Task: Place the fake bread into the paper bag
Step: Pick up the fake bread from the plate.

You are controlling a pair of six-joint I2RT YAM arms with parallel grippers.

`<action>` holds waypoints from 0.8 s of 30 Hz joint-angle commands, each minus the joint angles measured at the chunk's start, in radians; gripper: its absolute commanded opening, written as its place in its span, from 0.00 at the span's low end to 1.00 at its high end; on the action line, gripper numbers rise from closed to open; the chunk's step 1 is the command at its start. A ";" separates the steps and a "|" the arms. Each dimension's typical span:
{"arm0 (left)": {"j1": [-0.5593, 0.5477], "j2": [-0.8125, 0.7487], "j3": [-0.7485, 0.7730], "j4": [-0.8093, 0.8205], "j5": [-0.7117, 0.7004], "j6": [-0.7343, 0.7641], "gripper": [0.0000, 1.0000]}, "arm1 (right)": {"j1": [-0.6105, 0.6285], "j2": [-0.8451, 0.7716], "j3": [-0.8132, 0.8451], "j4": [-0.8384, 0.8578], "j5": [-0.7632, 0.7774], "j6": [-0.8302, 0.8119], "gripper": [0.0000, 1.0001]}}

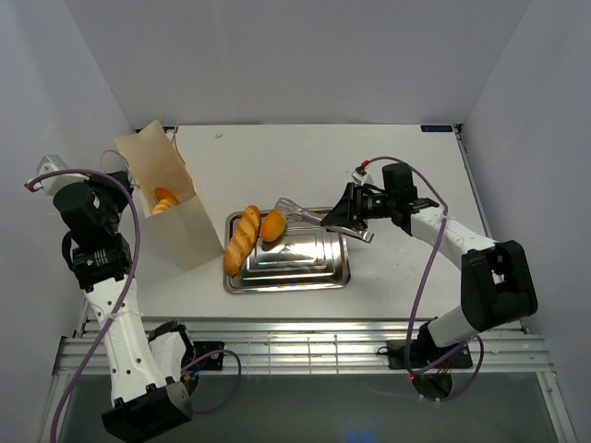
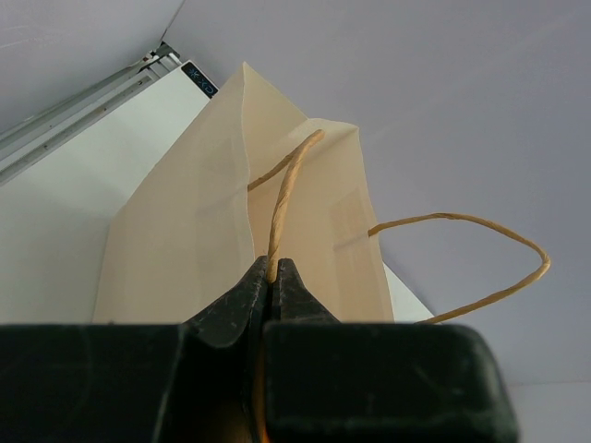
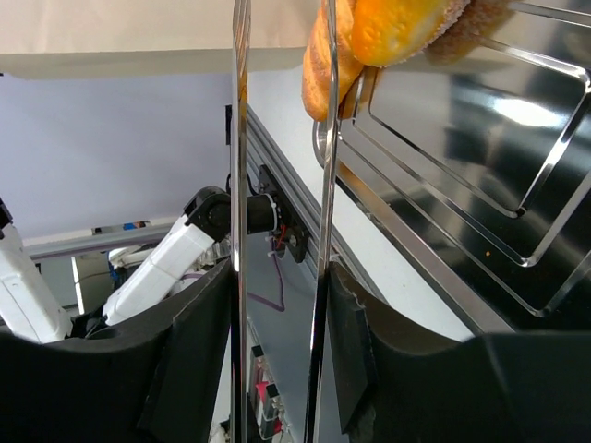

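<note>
The paper bag (image 1: 171, 208) stands open at the table's left, with golden bread (image 1: 166, 199) inside it. My left gripper (image 2: 271, 273) is shut on one cord handle (image 2: 286, 189) of the bag; the other handle (image 2: 480, 249) loops free. A long baguette (image 1: 241, 241) and a round roll (image 1: 273, 224) lie at the left end of the steel tray (image 1: 305, 268). My right gripper (image 3: 282, 277) holds the metal tongs (image 3: 240, 166), one pad against each arm. The tongs' tips (image 1: 294, 210) spread beside the roll (image 3: 397, 28), apart from it.
White enclosure walls rise close on the left, back and right. A slatted metal rail (image 1: 305, 346) runs along the table's near edge. Purple cables (image 1: 420, 277) hang from both arms. The left arm's base (image 3: 175, 258) shows past the tongs.
</note>
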 commanded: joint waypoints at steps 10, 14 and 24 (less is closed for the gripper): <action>0.000 -0.010 -0.005 0.007 0.023 0.008 0.00 | -0.029 0.102 -0.044 0.133 -0.076 -0.051 0.56; 0.000 -0.010 -0.003 0.005 0.023 0.011 0.00 | -0.034 0.125 -0.043 0.122 -0.072 -0.069 0.56; 0.000 -0.012 -0.006 0.007 0.026 0.011 0.00 | -0.045 0.163 -0.034 0.125 -0.069 -0.080 0.56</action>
